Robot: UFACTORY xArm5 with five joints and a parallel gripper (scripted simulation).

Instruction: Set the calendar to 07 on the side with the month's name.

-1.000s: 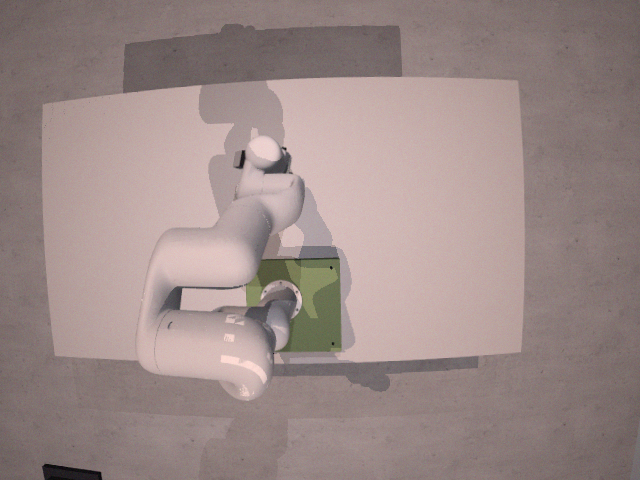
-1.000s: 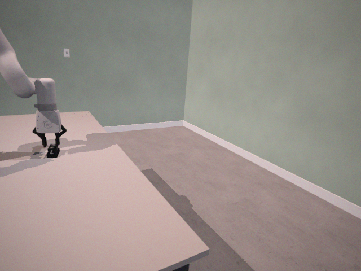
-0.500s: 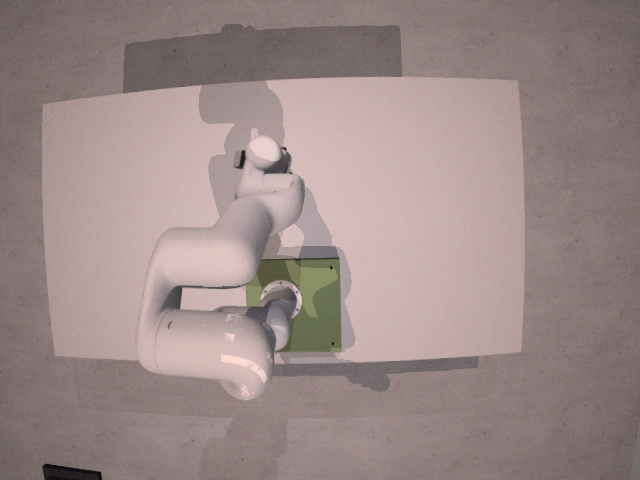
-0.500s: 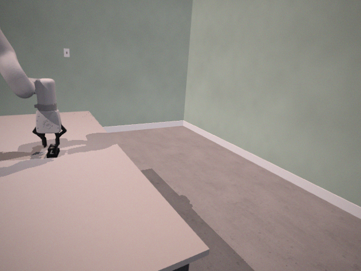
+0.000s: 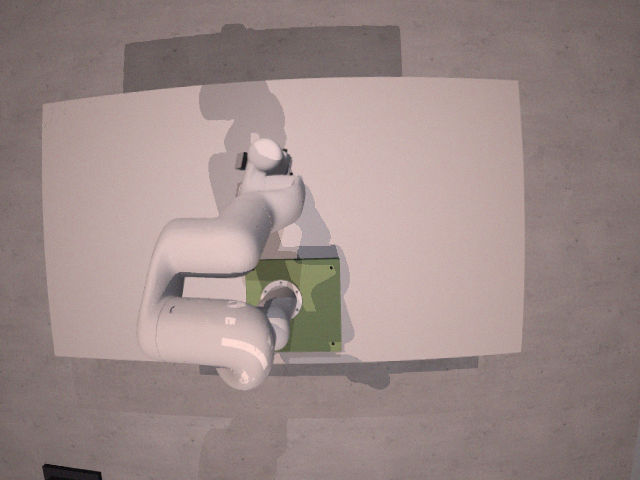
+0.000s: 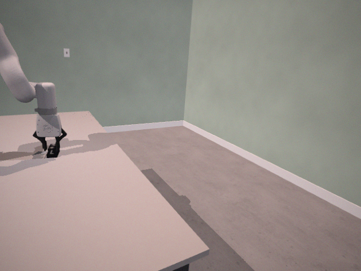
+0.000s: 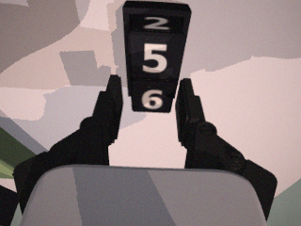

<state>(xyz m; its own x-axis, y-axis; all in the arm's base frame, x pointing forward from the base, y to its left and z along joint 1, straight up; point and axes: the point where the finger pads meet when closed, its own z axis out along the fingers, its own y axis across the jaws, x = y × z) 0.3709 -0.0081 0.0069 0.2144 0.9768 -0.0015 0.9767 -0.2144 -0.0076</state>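
While your black two-fingered gripper [image 7: 149,109] stands half open, its fingers flank the black numbered cubes [image 7: 153,56], gripping nothing.

There are two black number cubes [image 7: 150,56] with three numbers showing: 2, 5 and 6. There is one robot arm [image 5: 206,268], one table [image 5: 413,206] and one green plate [image 5: 320,310].

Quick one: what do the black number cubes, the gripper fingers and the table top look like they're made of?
Cubes: black, probably painted wood or plastic; matte faces, crisp white digits 2, 5, 6. Gripper fingers: black, dull, blocky, likely plastic or coated metal; standing either side of the cubes, apparently not clamping them. Table top: pale, smooth, matte, thin edge, perhaps laminate board. None certain from looks alone.
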